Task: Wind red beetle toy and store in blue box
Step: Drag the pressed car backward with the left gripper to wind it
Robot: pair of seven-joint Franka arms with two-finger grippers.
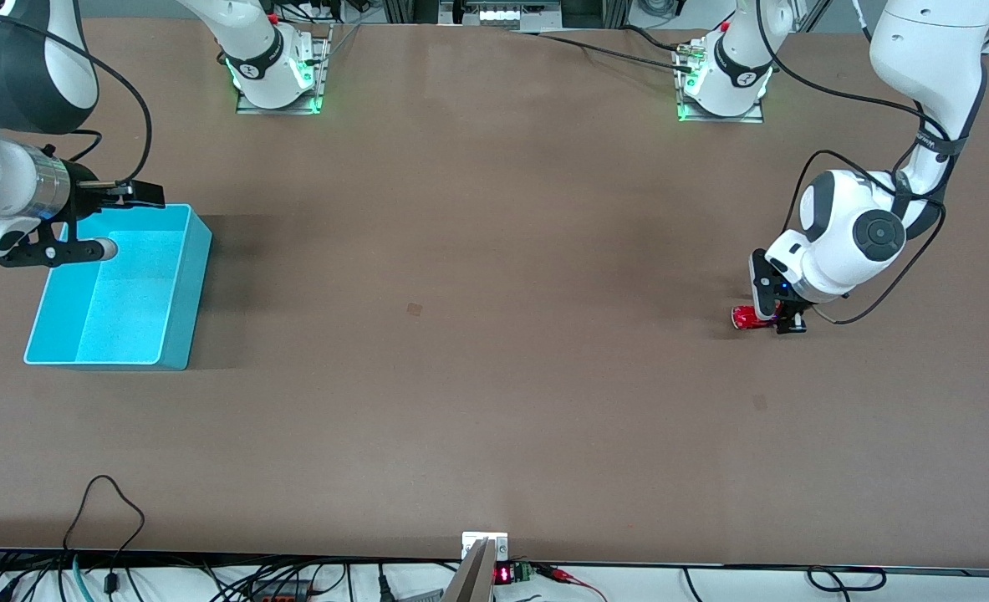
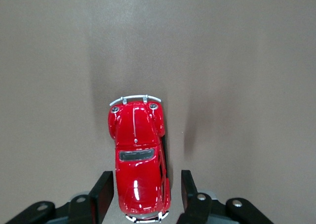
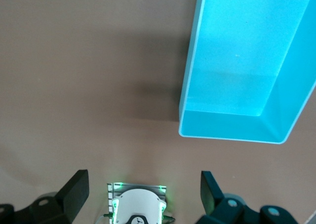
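Note:
The red beetle toy [image 1: 745, 318] stands on the table toward the left arm's end. My left gripper [image 1: 782, 322] is down at the table and open. In the left wrist view its fingers [image 2: 102, 194] stand on either side of one end of the red beetle toy [image 2: 138, 145], with a small gap on one side. The blue box [image 1: 197, 276] stands empty toward the right arm's end. My right gripper [image 1: 133, 221] is open and empty in the air over the box's end nearest the robot bases. In the right wrist view [image 3: 145, 194] the blue box [image 3: 232, 125] shows empty.
The two arm bases [image 1: 277, 75] [image 1: 724, 79] stand at the table's edge farthest from the front camera. Cables run along the edge nearest that camera. The right arm's base [image 3: 138, 206] shows between the right gripper's fingers.

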